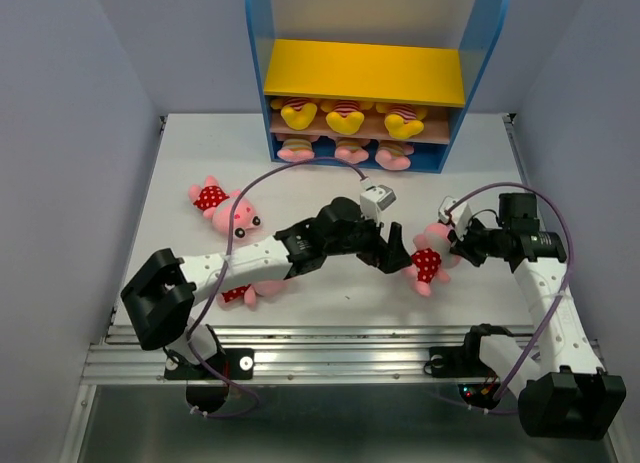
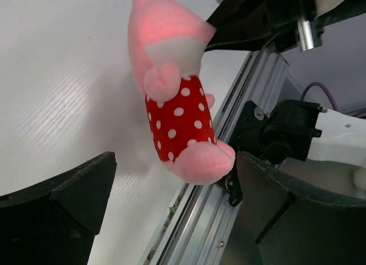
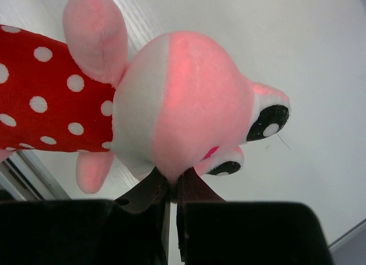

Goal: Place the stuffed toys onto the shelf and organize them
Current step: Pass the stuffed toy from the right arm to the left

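Note:
My right gripper (image 3: 174,185) is shut on the head of a pink pig in a red white-dotted outfit (image 3: 189,105), pinching the plush by the snout. In the top view this pig (image 1: 430,255) is at the table's front right, between both grippers. My left gripper (image 1: 392,251) stands wide open just left of it. In the left wrist view the pig's feet (image 2: 200,162) sit ahead of the gap between the dark fingers (image 2: 57,202), touching neither. The shelf (image 1: 480,63) at the back holds three yellow bears (image 1: 346,117) on the brown board and pink toys (image 1: 351,152) below.
A second dotted pig (image 1: 222,205) lies on the table's left. Another one (image 1: 245,291) lies partly under my left arm near the front edge. The metal rail (image 1: 340,363) runs along the front. The yellow top board (image 1: 365,71) carries nothing.

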{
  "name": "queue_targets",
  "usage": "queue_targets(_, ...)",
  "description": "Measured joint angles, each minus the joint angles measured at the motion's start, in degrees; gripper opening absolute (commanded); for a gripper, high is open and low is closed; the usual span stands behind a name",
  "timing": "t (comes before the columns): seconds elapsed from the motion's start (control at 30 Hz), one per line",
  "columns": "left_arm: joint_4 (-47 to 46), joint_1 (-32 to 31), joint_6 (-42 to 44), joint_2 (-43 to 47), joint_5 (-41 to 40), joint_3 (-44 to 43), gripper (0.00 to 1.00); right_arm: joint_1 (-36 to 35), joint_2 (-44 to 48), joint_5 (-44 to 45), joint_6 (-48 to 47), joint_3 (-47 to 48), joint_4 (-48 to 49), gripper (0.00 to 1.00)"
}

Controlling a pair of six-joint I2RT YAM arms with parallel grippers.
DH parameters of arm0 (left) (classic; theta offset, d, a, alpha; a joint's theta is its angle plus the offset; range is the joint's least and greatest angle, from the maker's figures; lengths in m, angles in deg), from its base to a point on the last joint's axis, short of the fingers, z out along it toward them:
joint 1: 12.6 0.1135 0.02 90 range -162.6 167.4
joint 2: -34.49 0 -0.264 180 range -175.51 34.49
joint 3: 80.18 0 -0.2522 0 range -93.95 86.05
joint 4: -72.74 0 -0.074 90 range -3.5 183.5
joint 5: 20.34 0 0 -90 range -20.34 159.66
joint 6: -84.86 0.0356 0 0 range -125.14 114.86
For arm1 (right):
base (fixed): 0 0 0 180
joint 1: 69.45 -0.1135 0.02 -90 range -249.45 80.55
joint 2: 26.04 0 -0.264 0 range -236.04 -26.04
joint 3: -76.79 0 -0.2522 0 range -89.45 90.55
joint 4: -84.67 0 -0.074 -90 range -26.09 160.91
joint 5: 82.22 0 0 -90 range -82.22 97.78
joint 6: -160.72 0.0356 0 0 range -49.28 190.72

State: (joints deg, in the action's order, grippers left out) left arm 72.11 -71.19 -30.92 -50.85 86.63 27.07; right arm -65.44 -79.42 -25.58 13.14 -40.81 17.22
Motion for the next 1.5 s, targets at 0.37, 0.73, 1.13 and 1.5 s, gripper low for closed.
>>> queue_targets(0.37, 6.4, -3.4, -8.2, -7.8, -3.9, -4.8, 0.95, -0.3, -0.3, 3.0, 2.4, -0.5, 5.0, 0.01)
queue_targets(0.73, 6.3, -3.7, -12.2, -11.5, -6.7, -6.3, 0.42, -1.0, 1.3, 3.1, 3.5, -2.7, 5.7, 0.01)
queue_targets(1.13, 5.4, -3.7, -13.6, -13.8, -6.9, -6.8, 0.00, -1.1, 2.1, 3.0, 5.9, -2.8, 6.2, 0.38)
queue_targets(1.5, 4.9, 3.4, -11.1, -5.1, -6.3, 3.6, 0.00, -1.1, 2.8, -0.3, 17.9, 1.2, 9.2, 1.00)
